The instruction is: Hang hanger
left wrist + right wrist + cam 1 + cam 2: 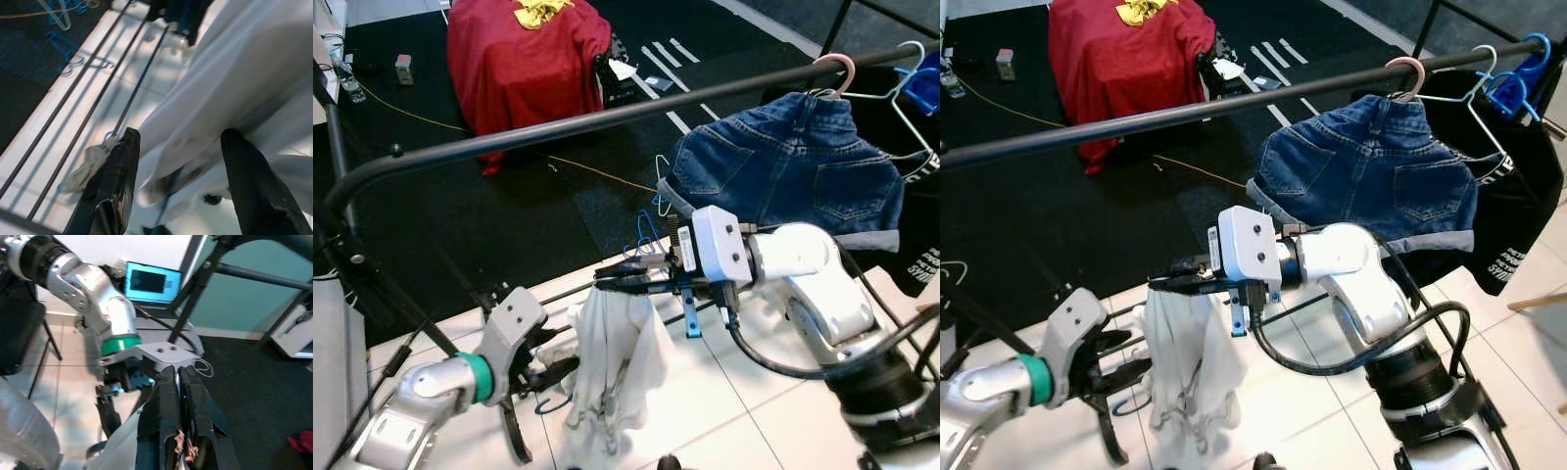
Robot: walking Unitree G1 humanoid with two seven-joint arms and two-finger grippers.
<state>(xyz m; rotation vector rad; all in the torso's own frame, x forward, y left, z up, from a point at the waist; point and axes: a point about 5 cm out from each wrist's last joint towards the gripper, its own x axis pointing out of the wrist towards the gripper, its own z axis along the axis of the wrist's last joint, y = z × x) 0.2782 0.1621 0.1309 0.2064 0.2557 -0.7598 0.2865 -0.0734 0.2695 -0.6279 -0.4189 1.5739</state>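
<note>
Black steel rail (607, 119) crosses the scene and serves as landmark. On it, toward the right end, hang denim shorts (793, 166) on a pink hanger (839, 70). Below the rail, near its middle, a white garment (617, 357) hangs from the right gripper's fingers. The right gripper (625, 277) is clenched on the cloth itself, with the rest draped beneath. Lower left of the rail, the left gripper (533, 392) has its fingers spread at the garment's lower edge, grasping nothing.

Step in hand, as judged: bring the left gripper to the garment and grasp its free edge. It calls for the left fingers to close on the cloth while the right gripper keeps its hold.

The left wrist view shows the spread fingers (117, 171) flanking the cloth and low rack bars on the floor. The right wrist view shows its fingers (168, 401) pressed together and a laptop (151, 281) beyond the left arm.
</note>
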